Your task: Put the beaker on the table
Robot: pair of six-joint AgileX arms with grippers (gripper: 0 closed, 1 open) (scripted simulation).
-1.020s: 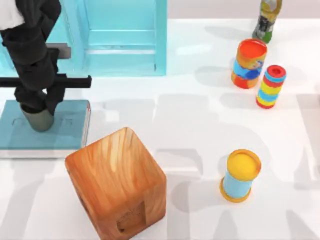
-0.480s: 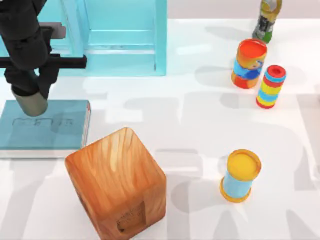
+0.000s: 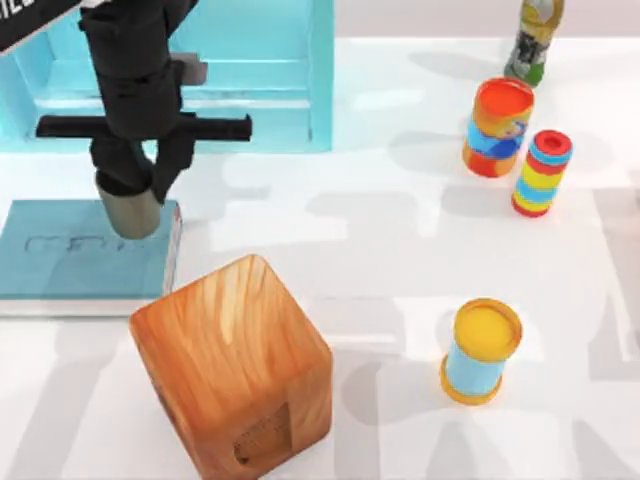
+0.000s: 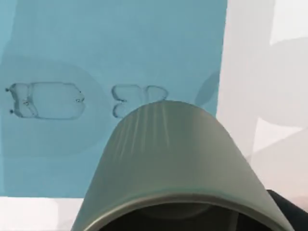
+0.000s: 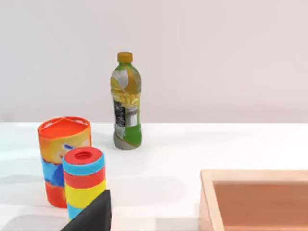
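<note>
**Beaker held over the edge of the teal slab**

My left pincer (image 3: pixel 132 185) has its fingers closed on the beaker (image 3: pixel 128 212), gripping it near the rim, with the cup hanging below the fingers. Taking the teal slab (image 3: pixel 70 262) as my landmark: the beaker sits over the slab's far right corner, close to the edge where the slab meets the white counter (image 3: pixel 400 250). In the left wrist view the beaker (image 4: pixel 168 163) fills the foreground, with the slab (image 4: pixel 96 53) and its faint embossed marks beneath it and bare counter (image 4: pixel 269 96) just past the slab's edge.

Beyond the slab stands the light-blue cabinet (image 3: pixel 250 75). The wooden cube (image 3: pixel 232 365) lies just off the slab's near right corner. Well away from the slab are three striped cylinders: one with a yellow top (image 3: pixel 482 350), one with a red-orange top (image 3: pixel 497 127), one with a red cap (image 3: pixel 541 173). A bottle (image 3: pixel 534 40) stands farthest from the slab. The right wrist view shows that bottle (image 5: pixel 126 109) behind two cylinders.
</note>
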